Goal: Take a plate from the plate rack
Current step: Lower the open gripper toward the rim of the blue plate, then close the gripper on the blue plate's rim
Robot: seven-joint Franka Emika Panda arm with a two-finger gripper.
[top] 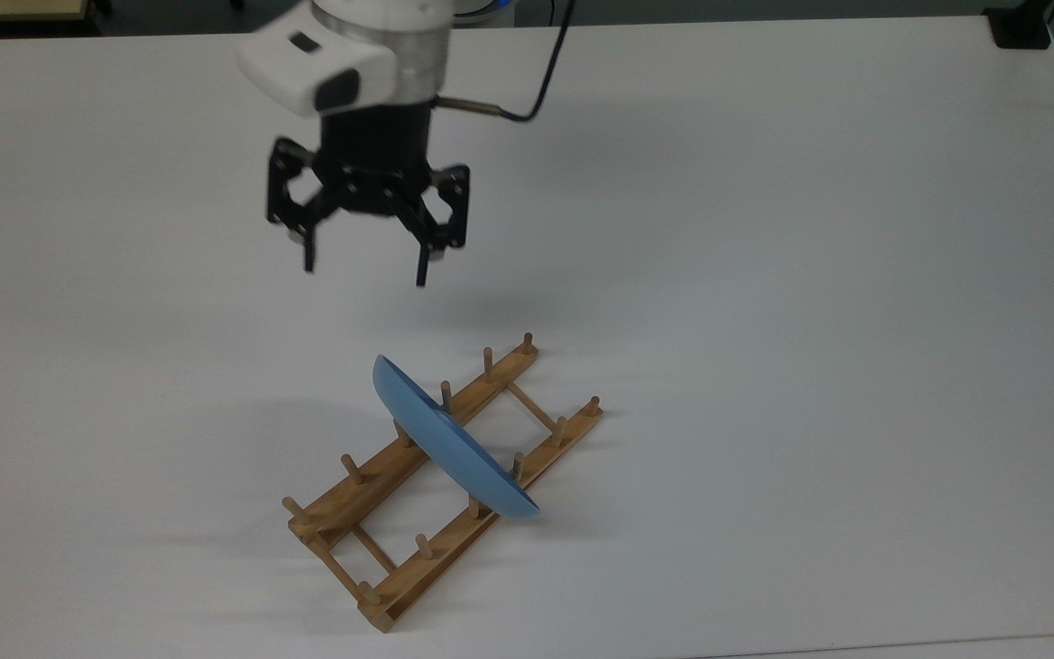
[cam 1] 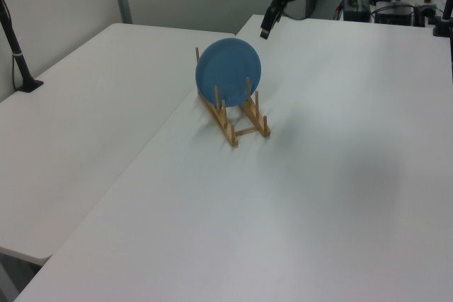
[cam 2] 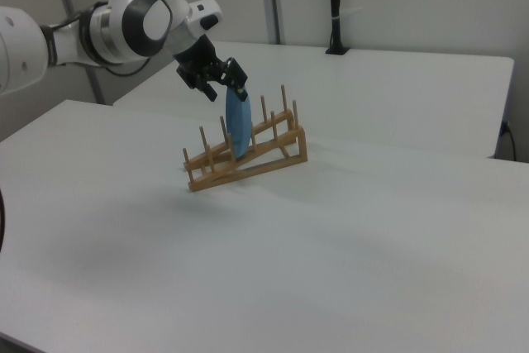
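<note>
The gripper [top: 364, 267] hung above the tabletop [top: 765, 275] with its fingers [top: 422, 272] spread wide and nothing between them. In the top view, the plate [top: 450, 444] lay below it and a little to the top view's right, with open tabletop between the two. In the right view, the gripper [cam 2: 216, 82] stood just above and to the right view's left of the plate's upper rim, though how close it truly was could not be judged from that angle alone.

The plate stood on edge in the plate rack [top: 440, 476], held between pegs near the rack's middle and leaning slightly. Seen from above, its edge ran diagonally from upper left to lower right, crossing the rack's rails, which ran from lower left to upper right. The left view showed its round face [cam 1: 228, 68] turned toward that camera. A grasp on the rim would likely want the fingers to straddle that thin diagonal edge, one on each face.

Counted: one plate, one rack with two rails and six pegs on each, and one gripper.
</note>
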